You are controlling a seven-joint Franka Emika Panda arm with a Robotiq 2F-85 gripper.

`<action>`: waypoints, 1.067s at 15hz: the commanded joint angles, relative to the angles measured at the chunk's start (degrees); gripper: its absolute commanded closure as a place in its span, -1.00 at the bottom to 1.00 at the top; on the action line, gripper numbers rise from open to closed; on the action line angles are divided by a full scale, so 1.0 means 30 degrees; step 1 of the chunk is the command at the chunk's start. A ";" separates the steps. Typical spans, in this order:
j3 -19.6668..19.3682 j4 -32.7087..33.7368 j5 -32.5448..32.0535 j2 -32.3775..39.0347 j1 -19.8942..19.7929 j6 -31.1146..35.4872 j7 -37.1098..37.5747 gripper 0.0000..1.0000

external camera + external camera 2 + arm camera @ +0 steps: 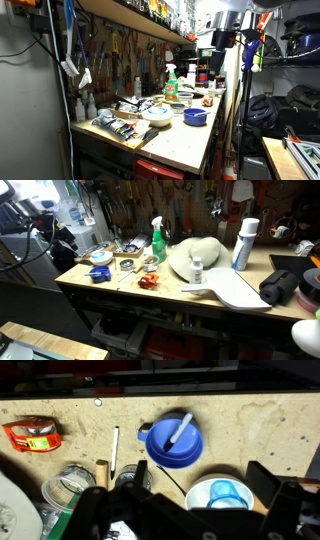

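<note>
Staring straight down from the wrist at a blue bowl [173,445] with a white stick [181,427] propped inside, out on the open board and roughly lined up with the gap between the fingers. Same blue bowl [195,116] near the front edge of the bench in an exterior view, just beside a white bowl [157,114]. Gripper [180,495] spread wide, nothing in it, hanging well above the clutter.

For doing this bit well, probably: drop straight down, no sideways drift, and aim one finger inside the rim and one outside, on the side away from the stick. Watch the white bowl and the glass jars [68,485] crowding the near side, plus the white pen [115,448] and red tape dispenser [32,434] off to one side. Go slow at contact; light bowl, likely to skate or tip.

Surface-wise: pale speckled chipboard bench top [265,415], pretty cluttered, with a green spray bottle [158,242] and a tall white can [244,243] further along. Room-wise: dim workshop, hand tools hung on the back wall [190,195], shelf [130,15] overhead, cables everywhere.
</note>
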 commanded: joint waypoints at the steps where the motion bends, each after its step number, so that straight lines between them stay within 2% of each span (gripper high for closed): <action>1: 0.0951 -0.0028 -0.1305 0.2071 -0.0894 0.0740 0.1377 -1.00; 4: 0.1462 0.0030 -0.2034 0.3461 -0.1292 0.0732 0.2767 -1.00; 7: 0.2288 0.0046 -0.3162 0.4646 -0.1962 0.0000 0.5422 -1.00; 9: 0.1536 0.0051 -0.1328 0.5054 -0.1044 -0.1200 0.5242 -1.00; 10: 0.1545 0.0052 -0.2285 0.4665 -0.1236 -0.0456 0.4967 -1.00; 14: 0.1485 0.0092 -0.1794 0.5158 -0.1088 -0.0834 0.5153 -1.00; 16: 0.1902 0.0170 -0.1898 0.5647 -0.1540 -0.0141 0.7355 -1.00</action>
